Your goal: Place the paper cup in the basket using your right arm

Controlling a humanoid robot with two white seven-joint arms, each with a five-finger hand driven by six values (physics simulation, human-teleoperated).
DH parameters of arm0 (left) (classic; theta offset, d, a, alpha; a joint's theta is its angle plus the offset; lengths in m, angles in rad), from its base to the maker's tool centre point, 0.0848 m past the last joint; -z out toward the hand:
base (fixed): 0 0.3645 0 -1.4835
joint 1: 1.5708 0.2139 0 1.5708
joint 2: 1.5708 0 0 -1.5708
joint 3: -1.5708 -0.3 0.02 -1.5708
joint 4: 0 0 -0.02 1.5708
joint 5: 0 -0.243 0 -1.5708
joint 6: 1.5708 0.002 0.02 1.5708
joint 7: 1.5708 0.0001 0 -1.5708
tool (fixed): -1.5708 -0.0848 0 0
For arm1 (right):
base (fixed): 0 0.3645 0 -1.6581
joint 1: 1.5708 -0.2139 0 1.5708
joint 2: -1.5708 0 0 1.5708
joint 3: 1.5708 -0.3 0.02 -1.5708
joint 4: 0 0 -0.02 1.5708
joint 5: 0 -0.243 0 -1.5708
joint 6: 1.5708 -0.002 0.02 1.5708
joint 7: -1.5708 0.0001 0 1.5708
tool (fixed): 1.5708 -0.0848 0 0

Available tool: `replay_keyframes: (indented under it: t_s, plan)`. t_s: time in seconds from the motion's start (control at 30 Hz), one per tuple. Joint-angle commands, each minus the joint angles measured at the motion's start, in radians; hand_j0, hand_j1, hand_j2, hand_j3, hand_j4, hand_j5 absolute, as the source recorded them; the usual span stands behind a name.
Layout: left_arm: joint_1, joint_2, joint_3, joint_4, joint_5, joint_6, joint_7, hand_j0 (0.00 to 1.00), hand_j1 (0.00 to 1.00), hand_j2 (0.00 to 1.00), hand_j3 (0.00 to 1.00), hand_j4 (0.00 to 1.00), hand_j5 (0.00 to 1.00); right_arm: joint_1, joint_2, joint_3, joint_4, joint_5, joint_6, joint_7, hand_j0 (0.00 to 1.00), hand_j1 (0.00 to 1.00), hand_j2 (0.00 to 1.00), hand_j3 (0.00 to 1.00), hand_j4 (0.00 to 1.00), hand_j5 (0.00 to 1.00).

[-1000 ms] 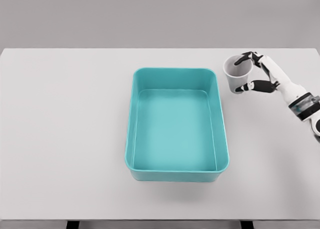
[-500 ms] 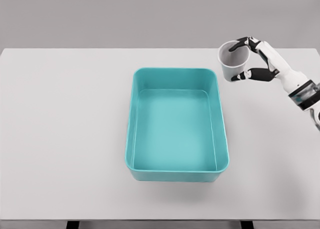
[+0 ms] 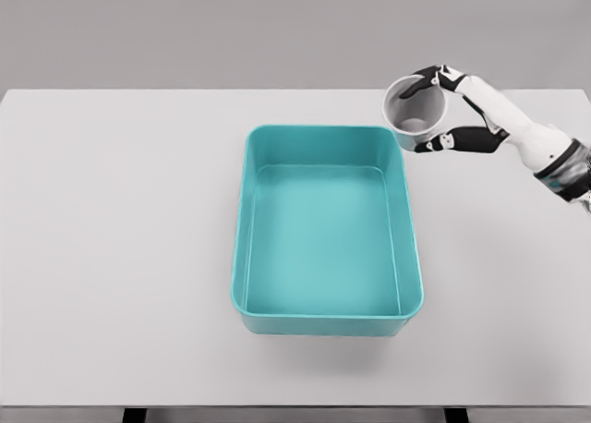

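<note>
A: What does the right hand (image 3: pixel 452 109) do at this moment?

B: It grasps the paper cup (image 3: pixel 416 114). The dark fingertips (image 3: pixel 430 76) curl over the far rim, and the thumb presses the lower wall of the cup from the near side. So the hand is closed around the cup, not spread.

A: And where is the cup, relative to the hand?

B: It sits at the left end of the hand, toward the basket (image 3: pixel 325 321). The cup is tilted; its open mouth faces partly to the camera and to the left, so its long axis leans instead of standing upright. I judge it is lifted off the table (image 3: pixel 120 211), because it overlaps the far right corner of the basket rim in the picture, but its height I cannot tell.

A: Then what does the next move depend on?

B: The inside of the basket lies to the left and nearer from the cup. I think the hand must carry the cup further left and a little near before the fingers release it, otherwise it may fall on the rim.

A: How is the arm placed?

B: The white forearm comes in from the right edge and stretches to the left and far, wrist almost straight. The left arm is not visible.
</note>
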Motion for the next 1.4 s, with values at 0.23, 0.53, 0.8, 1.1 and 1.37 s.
replay_keyframes:
  t_s: [0.23, 0.53, 0.8, 1.1, 1.37]
  plan:
    - [0.002, 0.000, 0.000, 0.000, 0.000, 0.000, 0.000, 1.00, 1.00, 1.00, 1.00, 1.00, 1.00, -0.003, -0.001, 0.016, -0.081, 0.180, 0.000, -0.002, 0.61, 0.61, 0.61, 0.61, 0.61, 0.61]
    - [0.000, 0.000, 0.000, 0.000, 0.000, 0.000, 0.000, 1.00, 1.00, 1.00, 1.00, 1.00, 1.00, -0.101, 0.011, 0.151, -0.101, 0.229, 0.000, 0.003, 0.79, 0.79, 0.79, 0.79, 0.79, 0.79]
    - [0.000, 0.000, 0.000, 0.000, 0.000, 0.000, 0.000, 1.00, 1.00, 1.00, 1.00, 1.00, 1.00, -0.118, 0.008, 0.151, -0.101, 0.268, 0.000, 0.004, 1.00, 1.00, 1.00, 1.00, 1.00, 1.00]
    - [0.000, 0.000, 0.000, 0.000, 0.000, 0.000, 0.000, 1.00, 1.00, 1.00, 1.00, 1.00, 1.00, -0.138, -0.223, 0.154, -0.111, 0.282, 0.000, 0.012, 1.00, 1.00, 1.00, 1.00, 1.00, 1.00]
    - [0.000, 0.000, 0.000, 0.000, 0.000, 0.000, 0.000, 1.00, 1.00, 1.00, 1.00, 1.00, 1.00, -0.117, -0.323, 0.154, -0.204, 0.517, 0.000, 0.017, 1.00, 1.00, 1.00, 1.00, 1.00, 1.00]
